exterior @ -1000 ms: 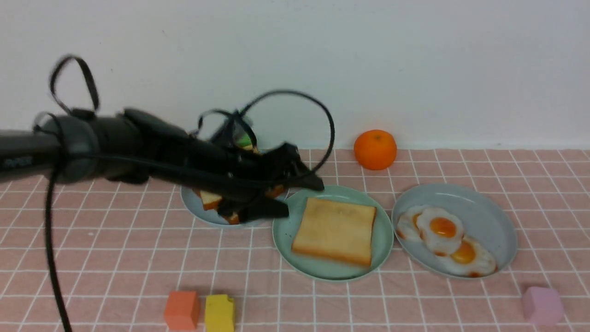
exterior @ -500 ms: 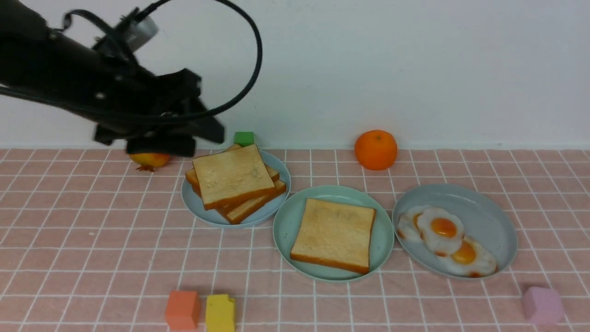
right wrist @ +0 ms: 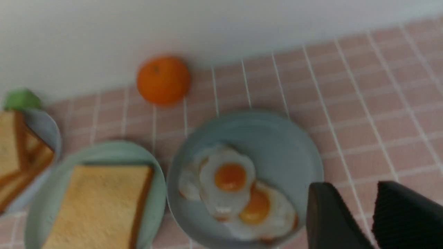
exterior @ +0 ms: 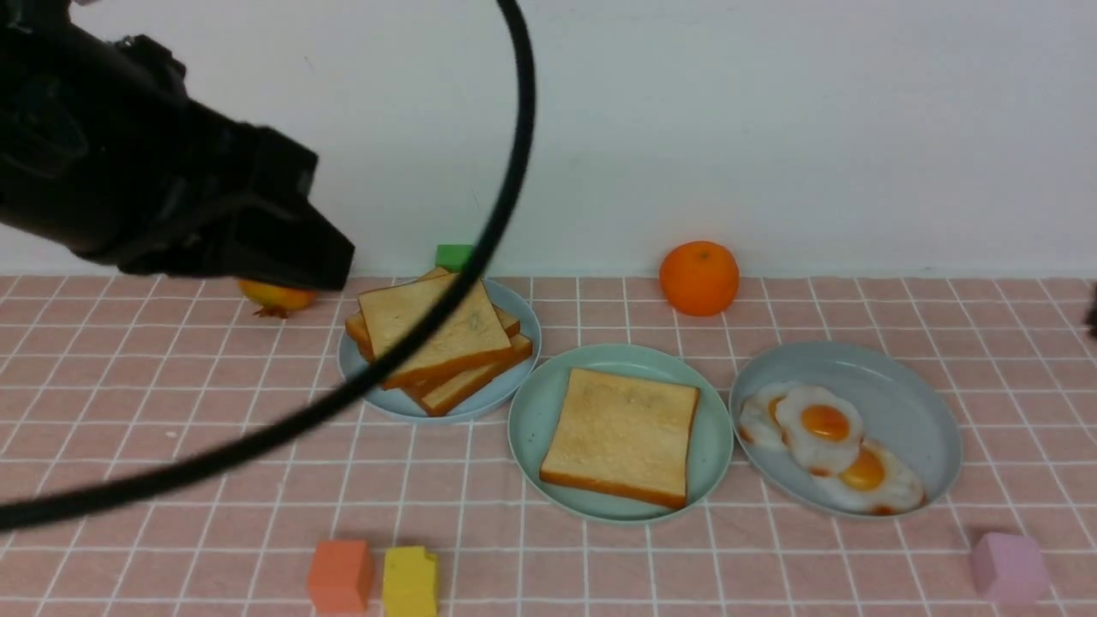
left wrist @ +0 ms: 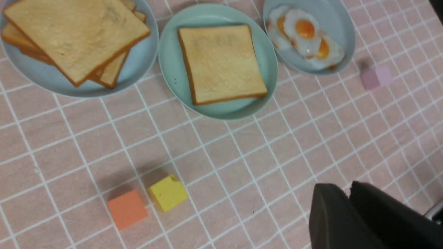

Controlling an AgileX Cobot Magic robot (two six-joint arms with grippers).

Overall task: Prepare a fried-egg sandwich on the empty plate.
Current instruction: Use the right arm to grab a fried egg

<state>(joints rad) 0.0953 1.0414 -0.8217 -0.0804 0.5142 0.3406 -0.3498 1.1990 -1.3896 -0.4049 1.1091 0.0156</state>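
Lying flat on the mint-green plate [exterior: 524, 428], between the toast stack [exterior: 433, 330] to its left and the fried eggs [exterior: 827, 441] to its right, one square toast slice [exterior: 620, 435] sits slightly skewed, with no long axis. The left gripper [left wrist: 346, 189] is nearly together and empty; the right gripper [right wrist: 360, 193] is apart and empty.

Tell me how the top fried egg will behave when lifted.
The white toy fried egg with the orange yolk looks thin and flat, so probably light, perhaps bendy. Its smooth surface may be slippery. It overlaps other eggs on the pale blue-grey plate, so it might drag one along.
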